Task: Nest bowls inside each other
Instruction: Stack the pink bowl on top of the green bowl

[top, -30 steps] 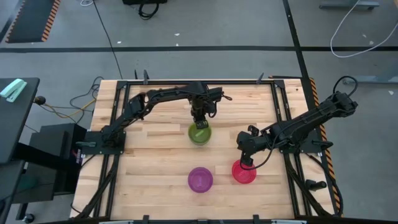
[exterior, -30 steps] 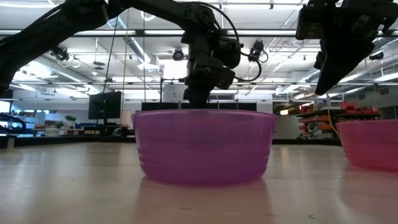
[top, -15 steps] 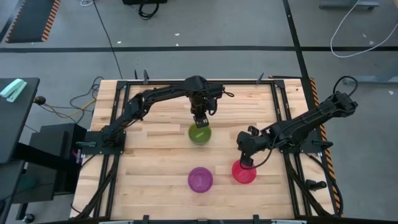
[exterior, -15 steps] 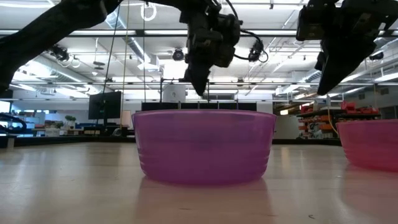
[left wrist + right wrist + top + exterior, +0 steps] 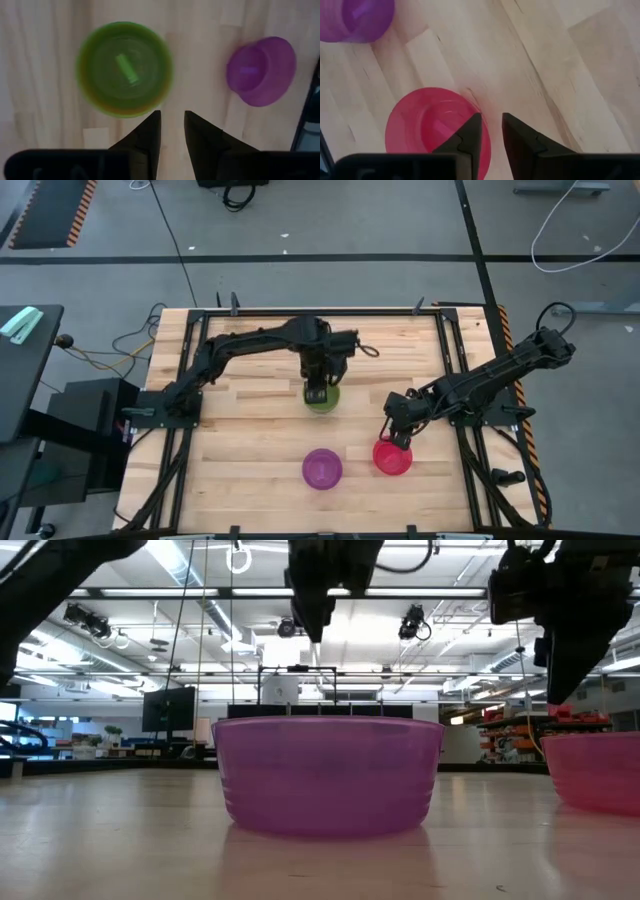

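Currently green bowl point(image 5: 321, 397) (orange rim beneath, apparently stacked) sits mid-table, purple bowl point(image 5: 322, 468) and pink-red bowl point(image 5: 392, 457) near front edge. Left gripper point(image 5: 316, 390) held above green, right gripper point(image 5: 394, 438) over pink-red rim; both narrowly parted, empty. Rim grasp needed next.

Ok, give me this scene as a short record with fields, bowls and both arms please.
green bowl: table centre, an orange rim showing beneath it in the left wrist view
purple bowl: near front edge, alone
pink-red bowl: right of the purple one
left gripper: above green bowl, fingers slightly apart, empty
right gripper: over pink-red bowl's rim, fingers slightly apart, empty
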{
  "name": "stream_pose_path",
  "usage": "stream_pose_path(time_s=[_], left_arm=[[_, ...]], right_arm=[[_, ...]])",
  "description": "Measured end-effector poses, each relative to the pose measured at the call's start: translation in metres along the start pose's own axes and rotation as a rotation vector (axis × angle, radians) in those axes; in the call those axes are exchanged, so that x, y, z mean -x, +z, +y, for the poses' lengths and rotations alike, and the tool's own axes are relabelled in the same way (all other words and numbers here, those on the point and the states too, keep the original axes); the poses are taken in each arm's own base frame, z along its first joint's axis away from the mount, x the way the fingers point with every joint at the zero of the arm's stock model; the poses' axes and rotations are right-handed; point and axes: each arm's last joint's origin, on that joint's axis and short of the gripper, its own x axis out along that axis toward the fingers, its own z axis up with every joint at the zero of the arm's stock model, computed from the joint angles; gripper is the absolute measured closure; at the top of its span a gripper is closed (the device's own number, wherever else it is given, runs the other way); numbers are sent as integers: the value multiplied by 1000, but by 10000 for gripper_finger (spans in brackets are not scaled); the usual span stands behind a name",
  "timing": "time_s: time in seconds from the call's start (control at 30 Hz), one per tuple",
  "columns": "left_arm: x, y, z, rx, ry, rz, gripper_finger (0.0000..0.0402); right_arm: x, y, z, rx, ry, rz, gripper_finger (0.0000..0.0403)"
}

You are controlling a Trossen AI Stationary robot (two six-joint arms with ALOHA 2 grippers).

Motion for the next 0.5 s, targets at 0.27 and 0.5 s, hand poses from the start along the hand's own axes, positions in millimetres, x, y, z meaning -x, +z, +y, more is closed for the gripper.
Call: stream_pose_path(time_s=[0.27,0.5], left_arm=[[-12,-2,-60,-105,52,27,312],[-32,-17,-93,-118,123,110,315]], right_arm=[[1,-8,3,-42,-13,29,313],[2,-23,14,-51,5,46,313]])
